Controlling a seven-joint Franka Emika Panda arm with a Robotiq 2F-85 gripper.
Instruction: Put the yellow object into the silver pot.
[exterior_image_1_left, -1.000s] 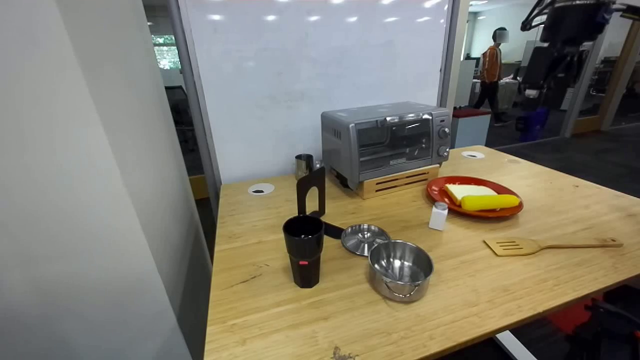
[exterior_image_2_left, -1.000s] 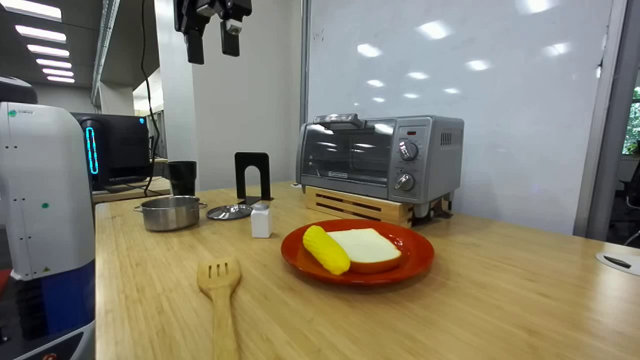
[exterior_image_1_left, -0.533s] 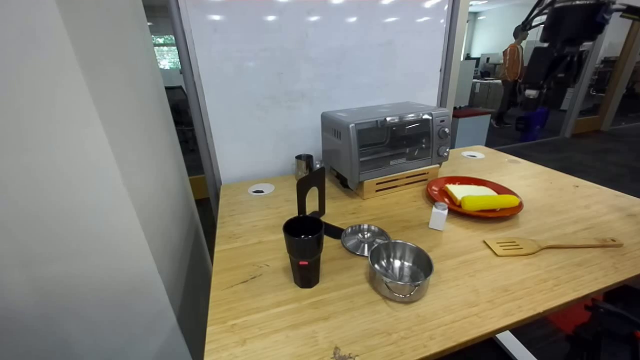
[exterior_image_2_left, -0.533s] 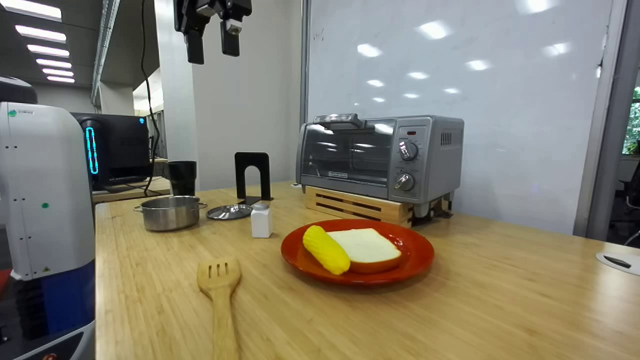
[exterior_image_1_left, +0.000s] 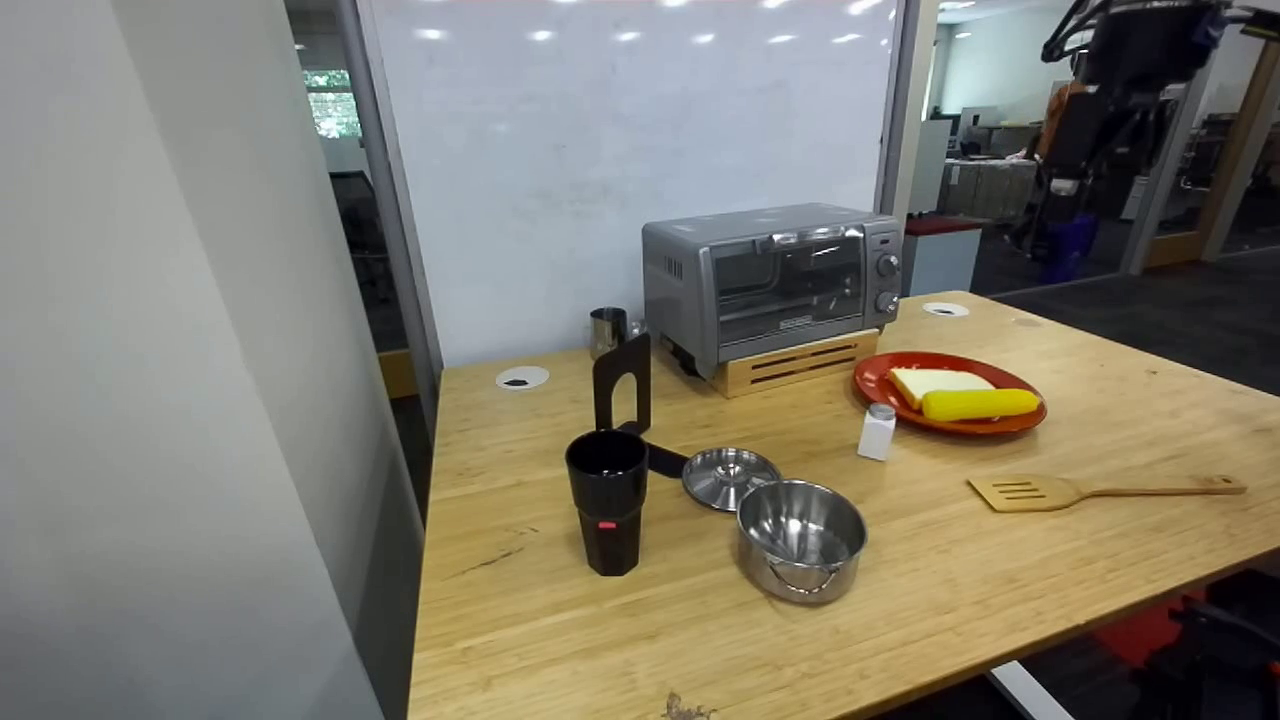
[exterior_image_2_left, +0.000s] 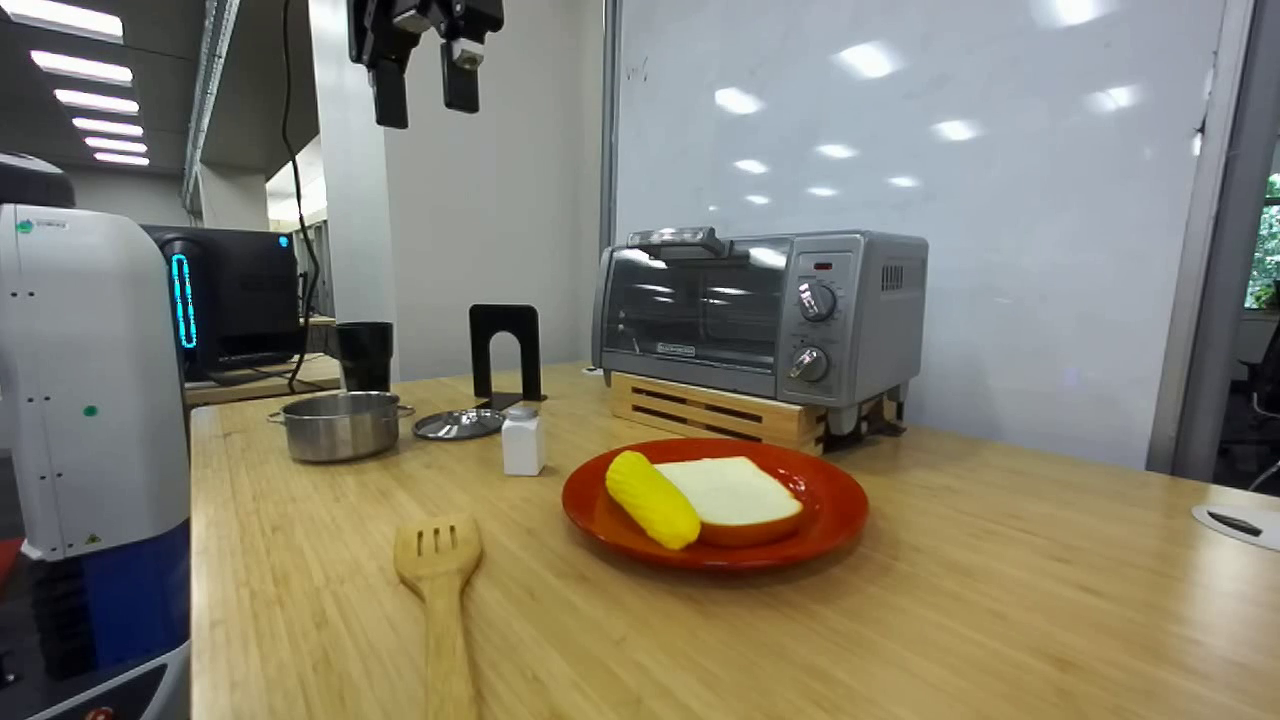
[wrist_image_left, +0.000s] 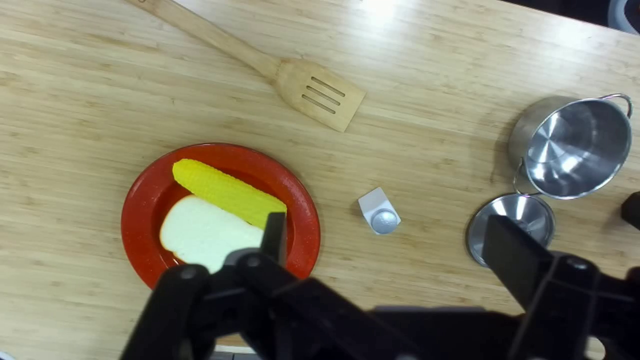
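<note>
A pale wooden surface (exterior_image_1_left: 560, 640) is carrying a round red plate (exterior_image_2_left: 832, 500), a glossy white board (exterior_image_2_left: 1000, 250) rising beyond. A bright yellow cob-shaped piece (wrist_image_left: 227, 192) is lying on the plate; a round silver metal pot (exterior_image_2_left: 340, 430) is standing well apart from it. Higher than the plate, a black pincer (exterior_image_2_left: 427, 104) is pointing down, fingers parted.

The bright yellow, bumpy, corn-shaped piece (wrist_image_left: 227, 191) lies on a red plate (wrist_image_left: 134, 216). The round, shiny silver metal pot (exterior_image_2_left: 342, 430) stands upright, open, on the wooden table (exterior_image_1_left: 600, 650).
</note>
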